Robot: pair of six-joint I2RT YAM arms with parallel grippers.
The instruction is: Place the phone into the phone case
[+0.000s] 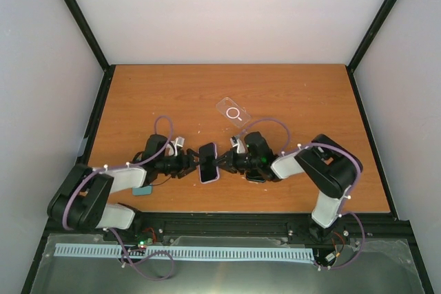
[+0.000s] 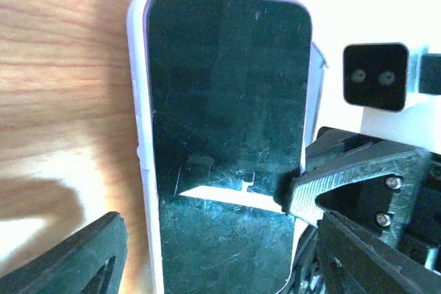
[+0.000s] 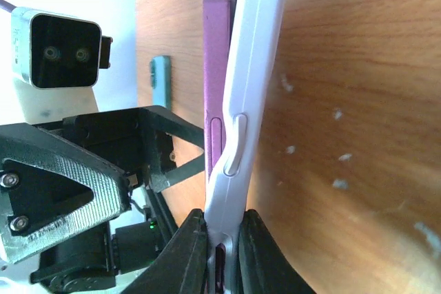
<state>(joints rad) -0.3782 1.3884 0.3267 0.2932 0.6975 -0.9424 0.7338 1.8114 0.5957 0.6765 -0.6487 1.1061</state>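
Close by the left arm's base I see a teal block (image 1: 142, 190) on the table (image 1: 303, 101). Midway out, both claws meet at the phone (image 1: 208, 162), screen up. My left claw (image 1: 191, 164) stands wide astride one end. My right claw (image 3: 222, 228) is pinched tight on the opposite edge, where a pale shell (image 3: 251, 67) hugs the purple body. Farther back a clear case (image 1: 233, 111) lies well apart.
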